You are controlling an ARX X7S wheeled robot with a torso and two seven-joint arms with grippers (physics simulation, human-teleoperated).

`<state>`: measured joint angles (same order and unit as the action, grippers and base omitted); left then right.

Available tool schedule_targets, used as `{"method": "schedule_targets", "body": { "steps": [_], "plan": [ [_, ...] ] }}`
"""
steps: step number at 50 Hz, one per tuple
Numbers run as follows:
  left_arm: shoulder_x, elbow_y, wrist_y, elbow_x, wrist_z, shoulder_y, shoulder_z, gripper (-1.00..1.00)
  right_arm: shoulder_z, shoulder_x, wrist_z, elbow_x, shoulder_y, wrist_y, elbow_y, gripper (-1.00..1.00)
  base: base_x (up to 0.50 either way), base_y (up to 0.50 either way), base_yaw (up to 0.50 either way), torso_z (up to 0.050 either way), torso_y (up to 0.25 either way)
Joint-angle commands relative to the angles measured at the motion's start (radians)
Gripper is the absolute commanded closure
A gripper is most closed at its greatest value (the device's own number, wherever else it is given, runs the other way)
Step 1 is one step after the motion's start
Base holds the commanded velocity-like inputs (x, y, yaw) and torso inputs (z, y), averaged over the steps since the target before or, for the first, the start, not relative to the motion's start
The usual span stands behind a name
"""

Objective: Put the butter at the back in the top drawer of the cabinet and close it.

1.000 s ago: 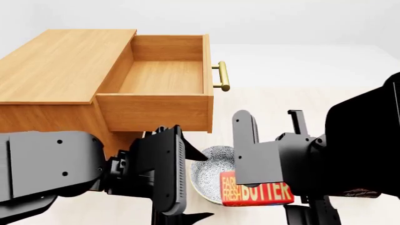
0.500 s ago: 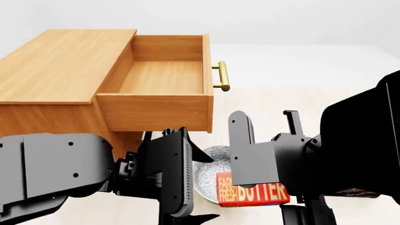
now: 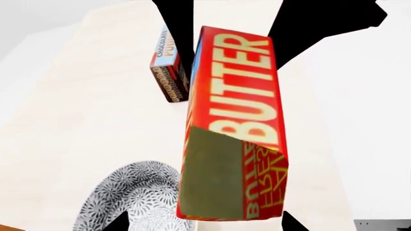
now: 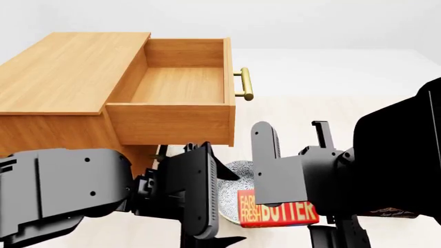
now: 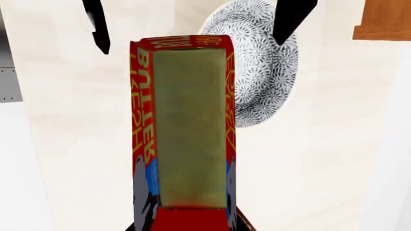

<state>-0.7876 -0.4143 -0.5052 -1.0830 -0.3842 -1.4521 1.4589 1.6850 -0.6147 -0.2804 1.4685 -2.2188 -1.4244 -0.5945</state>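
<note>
Between my right gripper's point(image 5: 186, 219) jaws, in the right wrist view, I am pinching the butter point(image 5: 186, 130) above the bench point(image 5: 321, 159). From the head view, the top drawer point(image 4: 180, 85) is standing open far left; my left gripper point(image 4: 206, 206), state unclear, is hovering beside. Next I judge moving my left gripper right to take over the butter.

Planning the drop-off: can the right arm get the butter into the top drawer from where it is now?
Probably yes. The top drawer stands pulled out, its inside bare, nothing above it. The right gripper seems to hold the butter low by the bowl, so it must lift first.
</note>
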Motion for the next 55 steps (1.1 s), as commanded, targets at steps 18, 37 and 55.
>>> {"method": "schedule_targets", "body": {
  "steps": [18, 37, 55],
  "plan": [
    [0.030, 0.023, 0.027, 0.014, -0.007, 0.025, -0.003, -1.00, -0.008, -0.002, 0.006, -0.040, -0.007, 0.006, 0.004, 1.00, 0.00, 0.00, 0.00, 0.001, 0.001],
    [0.051, 0.044, 0.043, 0.031, -0.009, 0.043, -0.003, -1.00, -0.004, -0.005, 0.002, -0.049, -0.002, 0.010, 0.001, 1.00, 0.00, 0.00, 0.00, 0.001, 0.001],
    [0.062, 0.027, 0.027, 0.040, -0.004, 0.035, 0.003, -1.00, -0.002, -0.003, -0.002, -0.058, 0.004, 0.016, 0.003, 1.00, 0.00, 0.00, 0.00, 0.001, 0.001]
  ]
}}
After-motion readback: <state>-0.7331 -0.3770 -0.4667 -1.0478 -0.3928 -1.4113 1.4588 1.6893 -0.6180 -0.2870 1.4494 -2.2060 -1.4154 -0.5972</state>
